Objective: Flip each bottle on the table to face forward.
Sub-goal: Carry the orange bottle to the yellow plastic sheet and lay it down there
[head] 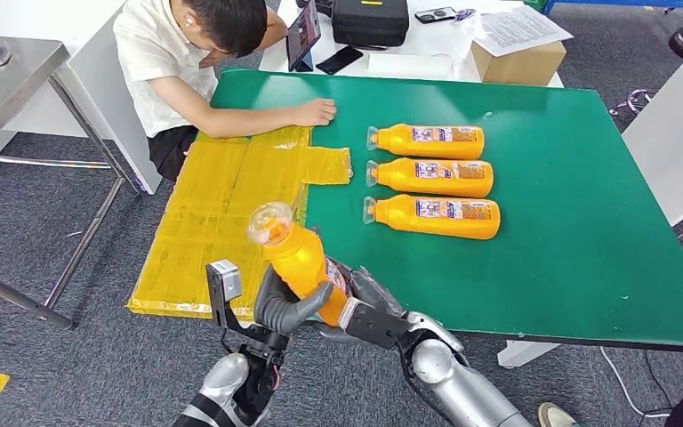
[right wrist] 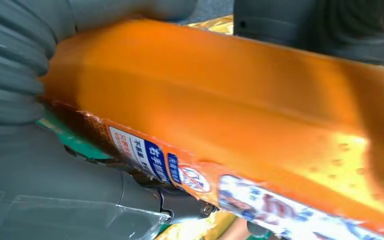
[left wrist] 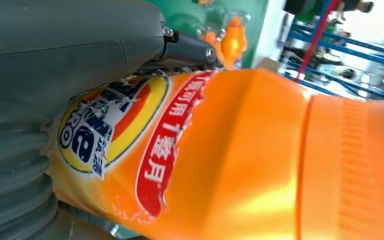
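I hold an orange bottle [head: 298, 258] tilted in the air over the near left corner of the green table [head: 569, 267], its clear cap pointing up and away. My left hand [head: 286, 304] grips its lower body and my open right hand [head: 369, 307] only touches it from the other side. Up close the bottle [left wrist: 240, 150] shows a red and yellow front label beside my left hand [left wrist: 55, 60]. The bottle [right wrist: 220, 115] shows a blue and white back label against my right hand [right wrist: 40, 175]. Three more orange bottles [head: 431, 140] [head: 436, 177] [head: 440, 216] lie in a column mid-table, caps left.
A yellow sheet [head: 222, 213] covers the table's left part. A person leans over the far left corner, a hand [head: 316, 112] resting on the table. A cardboard box [head: 516, 62] and a black case [head: 371, 22] sit on a white table behind. A metal table [head: 9, 71] stands at left.
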### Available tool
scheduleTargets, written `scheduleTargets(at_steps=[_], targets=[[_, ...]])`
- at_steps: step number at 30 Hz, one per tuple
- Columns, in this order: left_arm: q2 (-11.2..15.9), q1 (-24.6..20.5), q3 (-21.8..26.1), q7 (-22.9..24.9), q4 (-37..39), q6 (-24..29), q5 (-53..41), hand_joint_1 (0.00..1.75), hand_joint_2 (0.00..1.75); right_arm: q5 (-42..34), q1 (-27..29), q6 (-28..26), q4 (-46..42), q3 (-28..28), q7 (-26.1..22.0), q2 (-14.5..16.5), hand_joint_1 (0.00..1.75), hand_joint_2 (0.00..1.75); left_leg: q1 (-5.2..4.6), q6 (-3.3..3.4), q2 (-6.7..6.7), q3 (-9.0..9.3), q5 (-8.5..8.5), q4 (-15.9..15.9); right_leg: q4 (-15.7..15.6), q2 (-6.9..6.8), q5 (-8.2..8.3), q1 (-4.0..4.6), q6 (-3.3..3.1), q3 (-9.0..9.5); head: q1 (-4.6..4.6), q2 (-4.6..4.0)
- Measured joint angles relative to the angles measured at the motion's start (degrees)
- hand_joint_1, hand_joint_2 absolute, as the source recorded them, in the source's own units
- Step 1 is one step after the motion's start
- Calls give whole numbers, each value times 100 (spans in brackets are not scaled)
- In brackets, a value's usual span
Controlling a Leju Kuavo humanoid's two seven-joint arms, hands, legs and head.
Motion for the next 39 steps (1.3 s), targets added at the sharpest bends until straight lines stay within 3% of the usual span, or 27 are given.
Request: scheduleTargets(at_steps=[12, 19, 22, 24, 27, 29, 31, 34, 39], targets=[[3, 263, 184, 83, -408, -211, 210, 175, 175, -54, 124, -69, -156, 52, -155, 62, 0, 175, 0, 0, 0, 0, 0, 0, 0, 0, 0, 0, 0, 0, 1, 0], [54, 79, 272, 246, -292, 476, 189, 175, 175, 136, 344, -548, -252, 17, -346, 165, 0, 175, 1, 0, -1, -1, 0, 0, 0, -2, 0, 0, 0, -1, 1, 0], [70, -176, 286, 22, 18, 1512, -354, 175, 175, 331, 466, -1165, -360, -20, -556, 247, 0, 175, 1, 0, -6, -2, 1, 0, 1, -9, 0, 1, -1, -1, 3, 0], [85, -406, 373, -457, 341, 2509, -980, 175, 175, 429, 591, -1789, -536, -45, -802, 354, 0, 175, 2, -1, 2, -4, 1, 0, 2, -5, 2, 2, -1, -7, 2, 0], [40, -744, 875, -1280, 838, 3706, -2920, 175, 175, 530, 746, -3040, -901, -144, -1052, 567, 0, 175, 5, -4, 1, -9, 9, 0, 3, -8, 2, 4, -2, -12, 0, 0], [-61, -902, 1449, -1419, 1061, 3888, -4331, 175, 175, 519, 778, -3848, -1149, -259, -1152, 714, 0, 175, 6, -5, -1, -9, 13, 0, 4, -11, 1, 4, -3, -9, 2, 0], [-167, -982, 1954, -1391, 1201, 3911, -5153, 175, 175, 457, 796, -4327, -1369, -381, -1229, 839, 0, 175, 5, -5, 5, -9, 13, 0, 4, -8, 2, 3, -3, -11, 2, 0], [-258, -1033, 2398, -1365, 1324, 3930, -5382, 175, 175, 409, 834, -4456, -1565, -501, -1265, 941, 0, 175, 3, -4, 8, -9, 11, 0, 2, -7, 2, 2, -2, -14, 3, 0], [-326, -1053, 2722, -1353, 1435, 3944, -5442, 175, 175, 403, 876, -4460, -1727, -590, -1279, 1044, 0, 175, 3, -4, 2, -13, 11, 0, 2, -9, 1, 3, -2, -15, 1, 0]])
